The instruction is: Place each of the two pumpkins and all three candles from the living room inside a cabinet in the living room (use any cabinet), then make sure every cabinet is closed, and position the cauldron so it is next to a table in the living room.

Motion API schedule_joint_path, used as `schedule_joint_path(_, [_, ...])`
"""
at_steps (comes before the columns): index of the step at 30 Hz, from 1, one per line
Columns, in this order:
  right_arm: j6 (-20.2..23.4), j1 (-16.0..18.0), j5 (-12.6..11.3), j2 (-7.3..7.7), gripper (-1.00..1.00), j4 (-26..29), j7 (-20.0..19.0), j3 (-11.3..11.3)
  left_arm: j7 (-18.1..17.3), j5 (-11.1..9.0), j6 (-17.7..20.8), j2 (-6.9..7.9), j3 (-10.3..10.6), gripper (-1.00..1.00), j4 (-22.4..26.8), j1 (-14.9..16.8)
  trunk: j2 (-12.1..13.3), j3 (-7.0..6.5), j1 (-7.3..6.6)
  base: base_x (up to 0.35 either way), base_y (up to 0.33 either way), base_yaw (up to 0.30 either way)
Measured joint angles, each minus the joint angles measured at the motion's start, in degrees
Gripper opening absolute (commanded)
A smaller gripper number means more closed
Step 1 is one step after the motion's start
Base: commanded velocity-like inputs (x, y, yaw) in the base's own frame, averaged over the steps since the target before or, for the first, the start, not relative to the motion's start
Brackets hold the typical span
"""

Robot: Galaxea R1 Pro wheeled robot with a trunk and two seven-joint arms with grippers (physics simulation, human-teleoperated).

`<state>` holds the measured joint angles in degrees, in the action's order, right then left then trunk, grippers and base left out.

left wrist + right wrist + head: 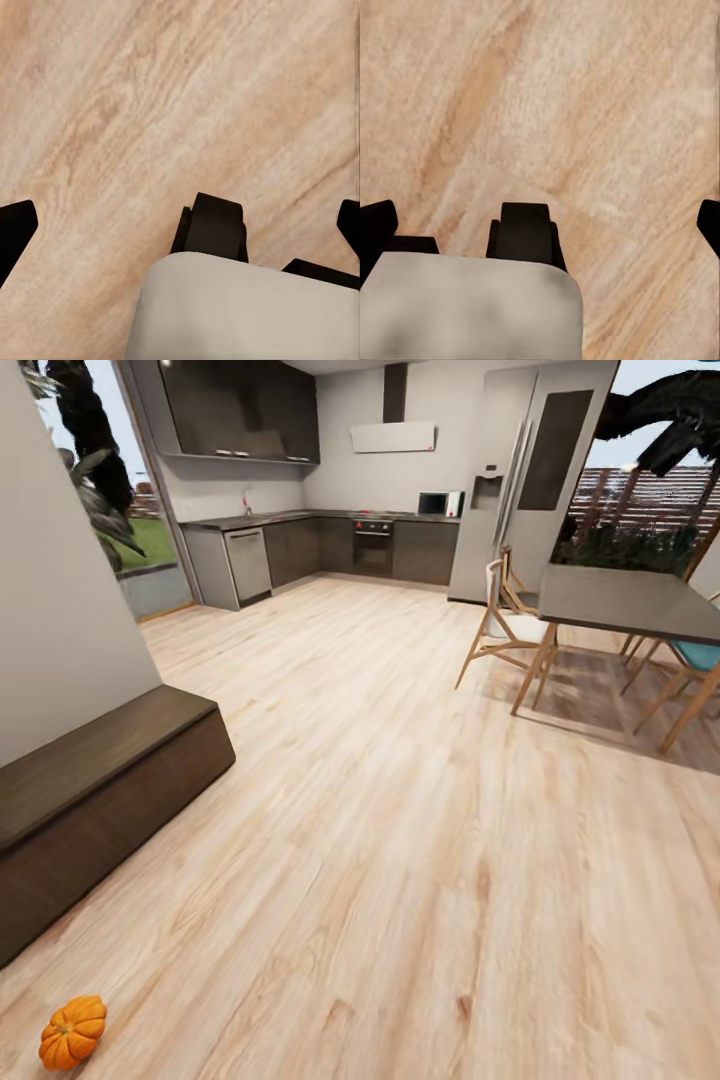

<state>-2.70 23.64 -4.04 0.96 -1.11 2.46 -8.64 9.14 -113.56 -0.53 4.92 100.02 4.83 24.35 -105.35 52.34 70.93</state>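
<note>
1. A small bright-orange ribbed pumpkin with a short dark stem lies on the pale wood-plank floor at the lower left of the head view, near the front face of the long, low dark-brown wooden cabinet, which runs along the white wall; its visible fronts appear shut.
2. The step in hand is judged to be an approach to this pumpkin. It is best done by turning the base toward the left until the fruit sits centrally ahead, then stopping close enough that one arm can reach down without the trunk crowding the cabinet.
3. A round, ribbed body may roll when nudged; a descent from straight above, with the fingers either side of its widest part, is judged safer than a sideways sweep.
4. The left tool points down at bare floor. Its two dark fingertips sit at opposite edges of the left wrist view, set wide apart, with nothing between them.
5. The right tool is posed alike: its dark fingertips sit at the two edges of the right wrist view, spread wide and empty, over plain planks.
6. Both wrist views also take in a pale grey rounded part of the robot's body and a black block beside it, which suggests that the arms hang low and close to the base, a carrying posture rather than a reaching one.
7. Further off stand the grey kitchen units and a dark grey dining surface with light wooden chairs.
</note>
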Motion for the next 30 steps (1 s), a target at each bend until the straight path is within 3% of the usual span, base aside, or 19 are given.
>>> schedule_joint_path(23, [-0.06,0.0,0.0,-0.08,1.0,0.0,0.0,-0.06,-0.03,0.0,0.0,0.0,0.0,1.0,-0.01,0.0,0.0,0.0,0.0,0.319,-0.154,0.282])
schedule_joint_path(30, [-0.06,0.0,0.0,-0.08,1.0,0.01,0.0,-0.04,0.0,0.0,0.0,0.0,0.0,1.0,-0.01,0.0,0.0,0.0,0.0,0.183,-0.162,0.284])
